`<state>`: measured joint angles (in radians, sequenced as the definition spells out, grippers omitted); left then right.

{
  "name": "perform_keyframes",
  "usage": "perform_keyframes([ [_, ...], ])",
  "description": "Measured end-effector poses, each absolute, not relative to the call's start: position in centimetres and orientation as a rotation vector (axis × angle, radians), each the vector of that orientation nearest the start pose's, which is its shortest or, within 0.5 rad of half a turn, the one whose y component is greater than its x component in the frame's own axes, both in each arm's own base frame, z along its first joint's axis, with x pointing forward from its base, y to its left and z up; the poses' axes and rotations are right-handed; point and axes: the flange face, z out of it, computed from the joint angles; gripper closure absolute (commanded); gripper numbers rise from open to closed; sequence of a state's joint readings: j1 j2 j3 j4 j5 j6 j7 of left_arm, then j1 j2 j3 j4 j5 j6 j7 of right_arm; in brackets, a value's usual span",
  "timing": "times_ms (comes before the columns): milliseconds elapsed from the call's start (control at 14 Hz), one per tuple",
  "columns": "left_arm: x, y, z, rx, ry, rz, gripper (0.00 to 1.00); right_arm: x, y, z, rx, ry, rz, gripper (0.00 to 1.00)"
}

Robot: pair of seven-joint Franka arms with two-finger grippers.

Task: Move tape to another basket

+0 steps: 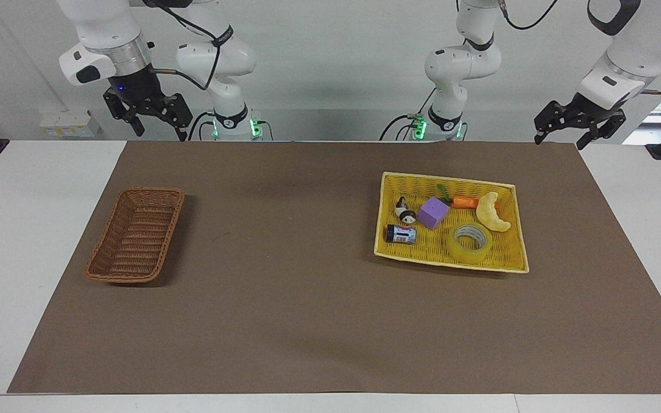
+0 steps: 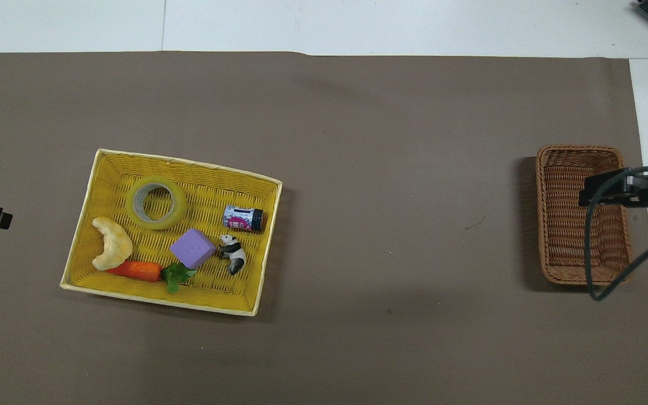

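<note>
In yellow tray (image 2: 270,225): tape (image 2: 156,202). Facing view alone shows both grippers' jaws spread, empty; wicker basket (image 1: 135,235) empty.

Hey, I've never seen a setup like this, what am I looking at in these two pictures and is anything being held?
Two white robot arms stand at a table covered with a brown mat. One picture faces them from across the table; the other looks steeply down from above their own end.

Toward the left arm's end lies a yellow tray holding the tape, a croissant toy, a carrot, a purple block, a panda figure and a small can. Toward the right arm's end sits the basket, brown wicker, with nothing in it.

The left gripper and right gripper hang open high above the table. Nothing is held.
</note>
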<state>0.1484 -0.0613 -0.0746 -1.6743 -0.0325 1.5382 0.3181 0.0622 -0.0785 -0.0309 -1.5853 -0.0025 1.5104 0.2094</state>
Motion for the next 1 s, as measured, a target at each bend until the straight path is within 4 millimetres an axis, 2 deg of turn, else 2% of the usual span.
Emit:
perform_keyframes([
  [214,54.0,3.7,56.7,-3.159,0.409,0.111,0.0,52.4,1.5,65.5,-3.129,0.279,-0.006,0.0],
  [500,55.5,3.0,51.1,-3.205,0.415,0.113,0.0,52.4,1.5,65.5,-3.129,0.279,-0.006,0.0],
  [1000,57.6,-1.1,39.5,-3.262,0.439,0.101,0.0,52.4,1.5,65.5,-3.129,0.279,-0.006,0.0],
])
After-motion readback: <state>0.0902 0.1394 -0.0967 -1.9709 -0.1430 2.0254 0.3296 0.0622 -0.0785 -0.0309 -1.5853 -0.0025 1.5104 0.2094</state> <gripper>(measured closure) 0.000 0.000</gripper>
